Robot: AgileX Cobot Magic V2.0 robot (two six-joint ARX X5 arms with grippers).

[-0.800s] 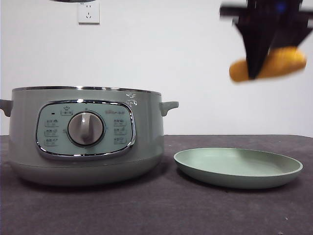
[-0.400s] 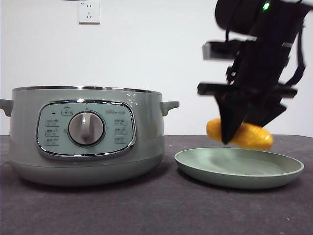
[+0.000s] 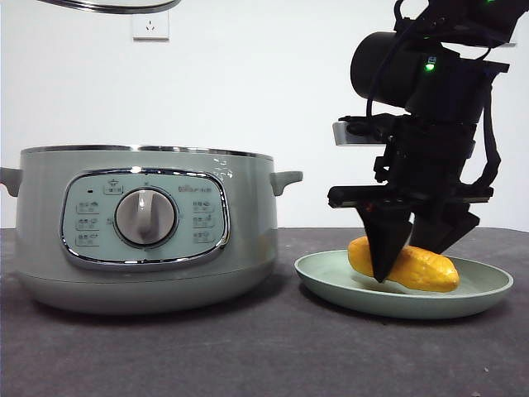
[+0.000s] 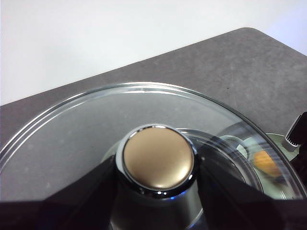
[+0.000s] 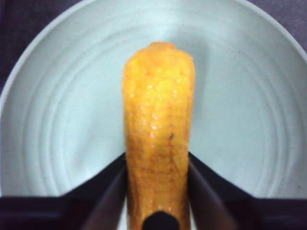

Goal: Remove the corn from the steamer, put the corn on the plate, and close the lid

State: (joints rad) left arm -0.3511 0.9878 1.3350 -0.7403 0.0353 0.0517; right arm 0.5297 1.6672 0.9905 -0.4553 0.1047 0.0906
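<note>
Our right gripper (image 3: 401,269) opens around the yellow-orange corn cob (image 3: 405,265) on the pale green plate (image 3: 488,291); it may roll on release, while our left gripper (image 4: 156,191) grips the glass lid (image 4: 72,139).

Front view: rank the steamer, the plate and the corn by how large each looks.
1. The steamer, largest by far.
2. The plate, clearly narrower and much shallower.
3. The corn, smallest, lying on the plate with the right gripper opening around it.
All three stand at about the same depth, so the order seems safe.

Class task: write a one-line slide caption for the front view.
Right gripper lowers corn onto plate beside open steamer.
</note>
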